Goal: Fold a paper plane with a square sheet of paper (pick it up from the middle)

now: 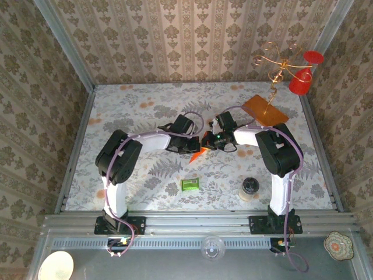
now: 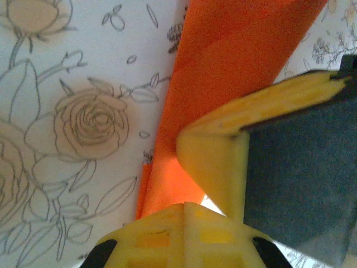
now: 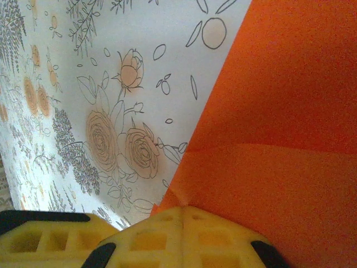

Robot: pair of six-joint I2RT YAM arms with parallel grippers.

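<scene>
Overhead view: both arms reached inward and met over the middle of the flower-patterned table (image 1: 145, 111), with the left gripper (image 1: 191, 146) and the right gripper (image 1: 208, 142) close together. The square sheet of paper (image 1: 197, 155), bright orange, lay between and just below them, near the table's centre, with a pointed corner directed toward the near-left. A small green packet (image 1: 190, 184) sat on the table nearer the arm bases, well apart from the paper, and a small round jar (image 1: 250, 188) stood to its right beside the right arm. At far right lay a brownish-orange board (image 1: 265, 109) carrying a gold wire stand (image 1: 278, 61), with a red cup (image 1: 300, 85) next to it. Left wrist view: the paper (image 2: 223, 56) ran as a long band from top right to the gripper body, passing behind one yellow finger (image 2: 215, 153) with a grey pad; this claw was pinching the paper. Right wrist view: the paper (image 3: 279, 111) covered the right half, showed one straight crease across it, and met the yellow gripper body at the centre; this claw was pinching the paper too.
</scene>
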